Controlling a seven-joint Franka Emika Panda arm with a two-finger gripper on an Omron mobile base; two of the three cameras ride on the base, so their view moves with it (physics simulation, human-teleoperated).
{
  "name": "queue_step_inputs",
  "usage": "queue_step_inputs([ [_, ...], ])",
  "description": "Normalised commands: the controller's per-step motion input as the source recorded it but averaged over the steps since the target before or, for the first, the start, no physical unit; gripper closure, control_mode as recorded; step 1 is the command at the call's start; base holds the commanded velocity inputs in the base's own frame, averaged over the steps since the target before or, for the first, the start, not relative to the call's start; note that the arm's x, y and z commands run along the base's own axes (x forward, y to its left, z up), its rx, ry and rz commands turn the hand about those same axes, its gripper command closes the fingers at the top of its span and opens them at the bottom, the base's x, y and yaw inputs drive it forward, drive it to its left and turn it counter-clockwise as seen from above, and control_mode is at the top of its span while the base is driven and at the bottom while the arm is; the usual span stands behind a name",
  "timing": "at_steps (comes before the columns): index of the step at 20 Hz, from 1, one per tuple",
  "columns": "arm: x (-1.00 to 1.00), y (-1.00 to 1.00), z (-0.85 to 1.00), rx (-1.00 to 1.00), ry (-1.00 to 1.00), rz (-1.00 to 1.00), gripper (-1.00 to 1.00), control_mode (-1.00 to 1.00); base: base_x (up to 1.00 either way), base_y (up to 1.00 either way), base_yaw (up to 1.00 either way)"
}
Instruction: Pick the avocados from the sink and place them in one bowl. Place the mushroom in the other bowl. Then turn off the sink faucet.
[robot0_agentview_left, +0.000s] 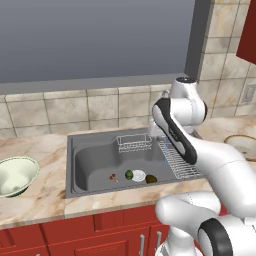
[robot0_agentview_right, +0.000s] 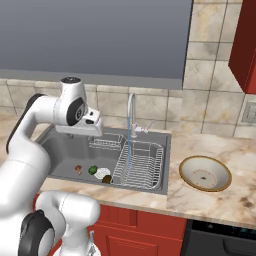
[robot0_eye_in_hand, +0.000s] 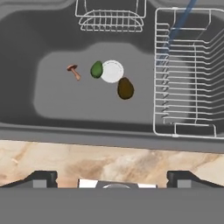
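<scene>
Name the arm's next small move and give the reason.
Probably lower the open gripper into the sink toward the green avocado. Both avocados and the mushroom lie on the basin floor beside the drain, and the fingers hold nothing.

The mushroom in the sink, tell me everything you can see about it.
The mushroom is tiny, with a reddish-brown cap and a short pale stem, smaller than the two avocados. It lies tipped on its side on the grey floor of the sink, alone, left of the green avocado and the white drain in the hand view, touching neither. Nothing grips it; it looks dry and whole.
</scene>
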Motion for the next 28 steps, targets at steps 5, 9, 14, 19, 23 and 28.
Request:
queue_step_inputs([
  [5,0.00,0.14,-0.21,0.00,0.00,0.00,-1.00,-1.00,0.00,0.00,0.00],
  [9,0.00,0.17,-0.22,0.00,0.00,0.00,-1.00,-1.00,0.00,0.00,0.00],
  [14,0.00,0.16,-0.23,0.00,0.00,0.00,-1.00,-1.00,0.00,0.00,0.00],
  [19,0.00,0.14,-0.20,0.00,0.00,0.00,-1.00,-1.00,0.00,0.00,0.00],
  [23,0.00,0.13,-0.19,0.00,0.00,0.00,-1.00,-1.00,0.00,0.00,0.00],
  [28,0.00,0.14,-0.19,0.00,0.00,0.00,-1.00,-1.00,0.00,0.00,0.00],
])
